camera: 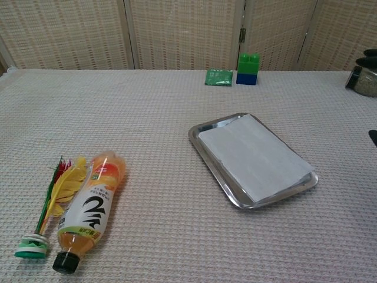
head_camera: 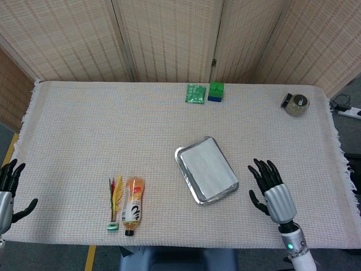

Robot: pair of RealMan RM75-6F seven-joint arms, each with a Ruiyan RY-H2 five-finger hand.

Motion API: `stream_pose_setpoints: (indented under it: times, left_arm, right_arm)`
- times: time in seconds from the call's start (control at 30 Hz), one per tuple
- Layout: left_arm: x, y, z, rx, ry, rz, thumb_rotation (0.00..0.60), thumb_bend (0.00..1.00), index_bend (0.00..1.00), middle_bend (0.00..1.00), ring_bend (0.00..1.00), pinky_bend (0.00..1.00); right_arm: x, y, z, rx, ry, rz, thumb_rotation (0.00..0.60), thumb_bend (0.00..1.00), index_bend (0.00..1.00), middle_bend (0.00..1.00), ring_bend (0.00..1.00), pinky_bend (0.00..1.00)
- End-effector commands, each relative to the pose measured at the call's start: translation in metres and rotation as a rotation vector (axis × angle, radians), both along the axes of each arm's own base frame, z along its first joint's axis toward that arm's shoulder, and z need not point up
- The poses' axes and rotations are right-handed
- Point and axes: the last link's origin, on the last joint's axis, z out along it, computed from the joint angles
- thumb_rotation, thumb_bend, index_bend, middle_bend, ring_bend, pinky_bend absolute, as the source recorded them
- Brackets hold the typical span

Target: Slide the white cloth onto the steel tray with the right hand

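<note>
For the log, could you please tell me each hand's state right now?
Left hand: open, holds nothing, at the table's left edge.
Right hand: open, fingers spread, holds nothing.

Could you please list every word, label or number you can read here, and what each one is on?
Nothing can be read for certain.
Bottle: large black marks on a white label, too stylised to read; no small print resolves.
Green packet: any print is blurred.
Jar: no legible label.
Block, tray, cloth, shuttlecock: no text visible.
</note>
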Motion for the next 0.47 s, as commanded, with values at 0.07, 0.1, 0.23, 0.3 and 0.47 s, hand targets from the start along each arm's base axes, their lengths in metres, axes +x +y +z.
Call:
stream_pose_setpoints:
  times: [0.07,0.1,0.23,0.3,0.47]
  left_arm:
    - [-0.001,0.0,-0.002,-0.01,0.007,0.007,0.6,0.29,0.0,0.0,0.0,0.0]
    - [-0.001,0.001,-0.003,-0.013,0.01,0.015,0.6,0.29,0.0,0.0,0.0,0.0]
    - [-0.003,0.002,-0.005,-0.025,0.016,0.046,0.6,0.29,0.0,0.0,0.0,0.0]
    - [-0.003,0.002,-0.005,-0.03,0.02,0.049,0.6,0.29,0.0,0.0,0.0,0.0]
    - [-0.004,0.002,-0.008,-0.038,0.034,0.063,0.6,0.29,0.0,0.0,0.0,0.0]
  right_arm:
    - [-0.026,0.015,0.031,-0.069,0.158,-0.066,0.6,0.53,0.04,0.0,0.0,0.0]
    - [-0.032,0.019,0.038,-0.07,0.227,-0.117,0.6,0.53,0.02,0.0,0.0,0.0]
    - [-0.031,0.025,0.058,-0.06,0.273,-0.22,0.6,0.53,0.0,0.0,0.0,0.0]
    - [-0.03,0.026,0.064,-0.056,0.258,-0.233,0.6,0.53,0.0,0.0,0.0,0.0]
    - [-0.029,0.026,0.068,0.006,0.226,-0.244,0.6,0.53,0.0,0.0,0.0,0.0]
